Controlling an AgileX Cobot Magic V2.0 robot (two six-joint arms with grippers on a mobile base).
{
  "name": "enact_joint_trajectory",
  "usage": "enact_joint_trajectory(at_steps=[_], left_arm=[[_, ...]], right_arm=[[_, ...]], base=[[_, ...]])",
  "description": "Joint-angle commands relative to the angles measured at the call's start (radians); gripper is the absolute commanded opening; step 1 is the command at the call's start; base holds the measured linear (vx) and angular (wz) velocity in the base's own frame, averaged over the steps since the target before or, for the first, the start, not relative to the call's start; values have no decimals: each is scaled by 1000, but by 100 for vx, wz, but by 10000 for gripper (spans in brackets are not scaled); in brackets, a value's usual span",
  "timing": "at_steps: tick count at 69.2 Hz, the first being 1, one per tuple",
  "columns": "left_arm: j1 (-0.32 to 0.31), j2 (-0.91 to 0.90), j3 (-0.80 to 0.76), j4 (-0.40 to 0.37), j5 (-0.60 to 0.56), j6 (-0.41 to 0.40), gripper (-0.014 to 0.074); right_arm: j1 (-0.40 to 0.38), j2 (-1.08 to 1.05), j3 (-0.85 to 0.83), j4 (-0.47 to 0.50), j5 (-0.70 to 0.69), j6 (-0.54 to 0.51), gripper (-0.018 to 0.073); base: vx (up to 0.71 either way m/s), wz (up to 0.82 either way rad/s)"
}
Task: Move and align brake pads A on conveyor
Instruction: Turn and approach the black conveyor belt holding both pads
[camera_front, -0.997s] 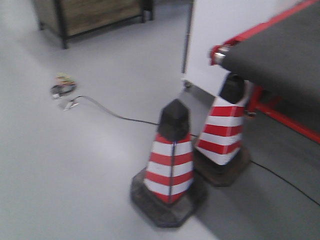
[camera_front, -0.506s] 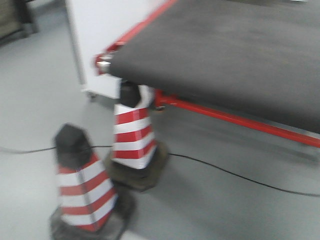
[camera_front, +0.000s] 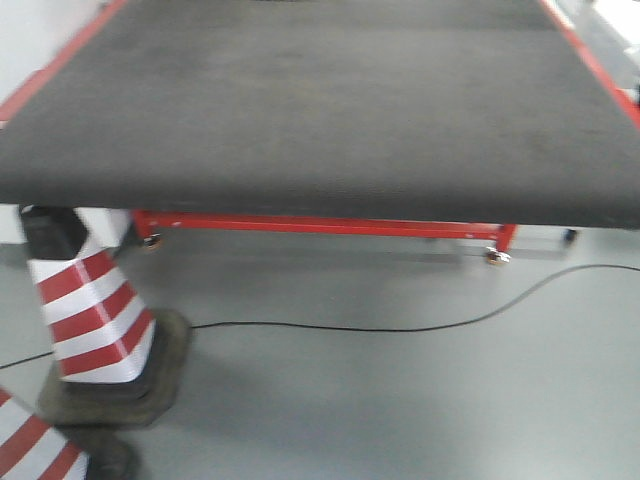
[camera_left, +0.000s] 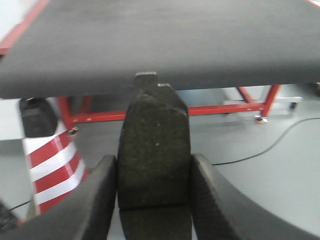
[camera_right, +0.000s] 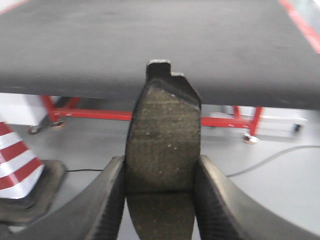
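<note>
Each arm carries one pad, probably so both reach the belt together: the left gripper (camera_left: 154, 181) is closed on a grey-brown, gritty, slightly curved oblong brake pad (camera_left: 154, 132), tabbed end toward the wide charcoal felt-like conveyor belt (camera_front: 320, 100) at 12 o'clock, and the right gripper (camera_right: 161, 186) clamps a second brake pad (camera_right: 163, 125) likewise. No bin or tray shows; a red-and-white striped cone (camera_front: 95, 312) stands at 8 o'clock

Light is soft and even, coming from above; the grey floor (camera_front: 400, 400) is bright. Under the belt (camera_front: 320, 100) lies a weak shadow. The front view is smeared by motion, the cone (camera_front: 95, 310) too. In the wrist views the left pad (camera_left: 154, 145) and the right pad (camera_right: 162, 140) look slightly soft.
</note>
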Motion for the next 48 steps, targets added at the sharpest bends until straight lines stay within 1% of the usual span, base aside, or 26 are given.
enact_joint_trajectory(at_steps=[1, 10, 26, 48], left_arm=[[-6, 13, -27, -8, -94, 1, -6], [-6, 13, -27, -8, -94, 1, -6], [-6, 13, -27, -8, -94, 1, -6], [-6, 13, -27, -8, -94, 1, -6]], right_arm=[[-5, 9, -28, 9, -94, -9, -5], [-5, 9, -28, 9, -94, -9, -5], [-5, 9, -28, 9, -94, -9, -5], [-5, 9, -28, 9, -94, -9, -5]], base=[[2, -46], [3, -34], [8, -16], [22, -17]])
